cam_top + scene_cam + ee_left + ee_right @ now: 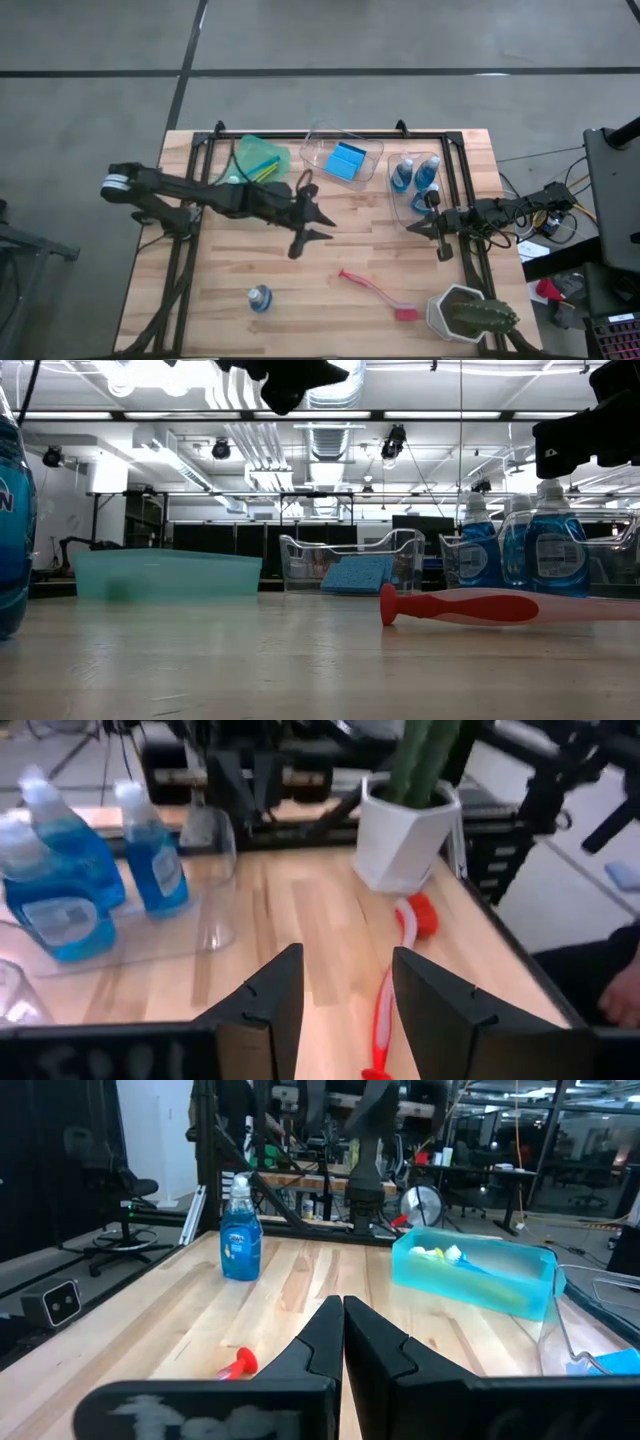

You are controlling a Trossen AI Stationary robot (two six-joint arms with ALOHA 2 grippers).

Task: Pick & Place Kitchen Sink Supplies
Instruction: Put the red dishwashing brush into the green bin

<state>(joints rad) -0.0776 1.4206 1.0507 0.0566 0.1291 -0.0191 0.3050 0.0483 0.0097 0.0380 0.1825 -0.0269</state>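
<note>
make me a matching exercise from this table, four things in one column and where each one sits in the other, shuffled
Things:
1. red long-handled brush
2. light-blue rectangular sponge
3. lone small blue-liquid bottle
4. white-potted cactus

Places:
A. standing alone on the bare wood near the front edge
B. at the table's front right corner
C. inside the middle clear plastic bin
D. lying flat on the wood between the lone bottle and the cactus

Pairs: 1-D, 2-C, 3-A, 4-B

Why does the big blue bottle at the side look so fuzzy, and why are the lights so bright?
Low view: the bottle sits too close to the camera, so it blurs; the ceiling lights glare white. High view: light is even, with soft shadows.
</note>
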